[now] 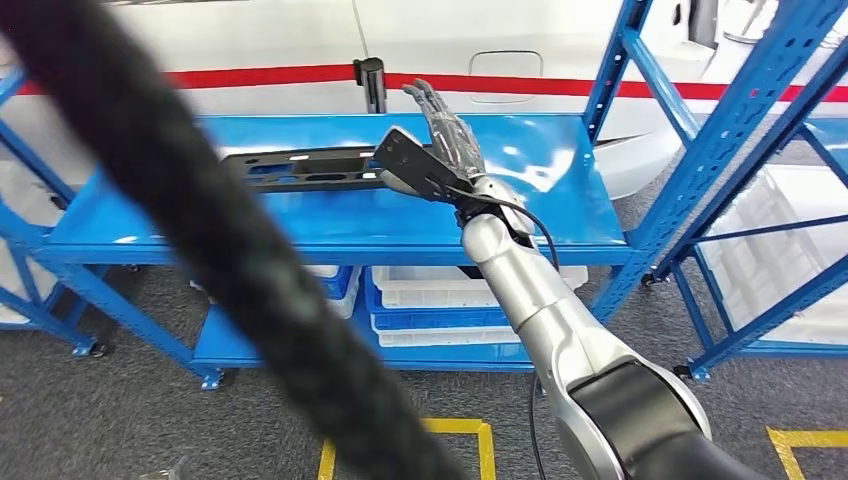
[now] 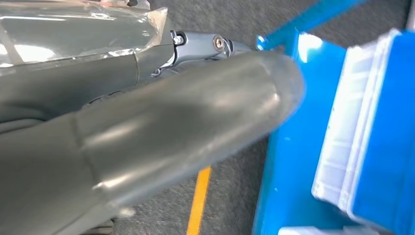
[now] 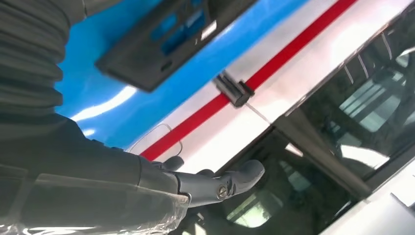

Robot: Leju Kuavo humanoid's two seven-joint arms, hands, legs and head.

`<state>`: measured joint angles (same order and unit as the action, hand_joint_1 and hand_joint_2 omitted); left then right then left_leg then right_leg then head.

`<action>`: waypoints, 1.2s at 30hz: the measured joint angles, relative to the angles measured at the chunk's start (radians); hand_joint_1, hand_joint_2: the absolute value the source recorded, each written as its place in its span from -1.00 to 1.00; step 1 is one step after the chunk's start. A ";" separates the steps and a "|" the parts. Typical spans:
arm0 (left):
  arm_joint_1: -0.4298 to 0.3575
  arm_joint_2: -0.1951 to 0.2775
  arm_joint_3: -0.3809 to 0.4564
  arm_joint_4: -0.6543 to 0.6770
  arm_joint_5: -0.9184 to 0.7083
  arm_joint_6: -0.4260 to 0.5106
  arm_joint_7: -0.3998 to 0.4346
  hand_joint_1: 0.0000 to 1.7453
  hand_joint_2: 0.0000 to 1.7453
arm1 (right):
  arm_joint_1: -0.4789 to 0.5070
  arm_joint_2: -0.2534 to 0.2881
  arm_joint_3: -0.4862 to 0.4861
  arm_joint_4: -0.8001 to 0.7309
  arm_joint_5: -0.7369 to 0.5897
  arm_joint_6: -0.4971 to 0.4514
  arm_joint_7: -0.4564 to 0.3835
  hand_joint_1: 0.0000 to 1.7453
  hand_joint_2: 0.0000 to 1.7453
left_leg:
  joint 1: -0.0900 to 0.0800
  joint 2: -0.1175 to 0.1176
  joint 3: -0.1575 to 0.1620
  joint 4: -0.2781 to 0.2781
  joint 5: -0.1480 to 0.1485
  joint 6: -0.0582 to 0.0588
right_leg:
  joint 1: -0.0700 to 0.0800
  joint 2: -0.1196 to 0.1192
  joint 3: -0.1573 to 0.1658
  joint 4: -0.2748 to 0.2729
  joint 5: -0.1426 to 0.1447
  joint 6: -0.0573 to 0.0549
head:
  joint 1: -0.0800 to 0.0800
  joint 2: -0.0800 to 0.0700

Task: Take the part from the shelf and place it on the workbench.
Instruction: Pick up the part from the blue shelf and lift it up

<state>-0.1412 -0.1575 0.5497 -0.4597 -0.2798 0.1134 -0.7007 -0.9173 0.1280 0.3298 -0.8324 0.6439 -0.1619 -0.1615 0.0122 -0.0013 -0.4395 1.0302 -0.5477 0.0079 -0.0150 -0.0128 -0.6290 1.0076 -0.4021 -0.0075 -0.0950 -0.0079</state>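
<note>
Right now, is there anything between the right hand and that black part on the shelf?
Nothing. In the head view the right hand is raised at the black part's near end on the blue shelf; whether they touch is unclear.

Long black perforated plastic part (image 1: 300, 167) lies flat on top level of blue steel shelf (image 1: 300, 225). Right hand (image 1: 450, 135) above its right end. White plastic bins (image 1: 440, 290) on lower level; white vehicle body (image 1: 250, 50) behind shelf.
</note>
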 joint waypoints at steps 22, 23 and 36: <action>-0.025 0.006 -0.003 0.071 -0.017 0.061 0.033 -1.00 -1.00 | 0.017 -0.008 0.000 -0.005 -0.012 -0.007 0.000 -1.00 1.00 | -0.013 -0.018 -0.153 -0.044 0.128 0.053 | 0.011 0.026 -0.062 0.214 -0.197 0.032 | -0.050 0.002; -0.025 0.006 -0.003 0.076 -0.019 0.064 0.035 -1.00 -1.00 | 0.022 -0.011 0.000 -0.005 -0.012 -0.009 0.000 -1.00 1.00 | -0.013 -0.020 -0.140 -0.043 0.116 0.050 | 0.009 0.026 -0.060 0.163 -0.164 0.042 | -0.043 0.002; -0.033 0.006 -0.003 0.104 -0.036 0.088 0.041 -1.00 -1.00 | 0.040 -0.021 0.000 -0.031 -0.018 -0.016 -0.001 -1.00 1.00 | 0.007 -0.007 -0.289 0.273 -0.033 -0.020 | -0.007 0.020 0.019 -0.026 0.002 -0.012 | -0.012 0.005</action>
<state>-0.1745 -0.1511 0.5464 -0.3561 -0.3155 0.2015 -0.6599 -0.8772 0.1068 0.3300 -0.8633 0.6260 -0.1779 -0.1621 0.0194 -0.0081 -0.7290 1.3034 -0.5807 -0.0120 -0.0224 0.0069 -0.6102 0.9819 -0.4000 -0.0194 -0.1070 -0.0031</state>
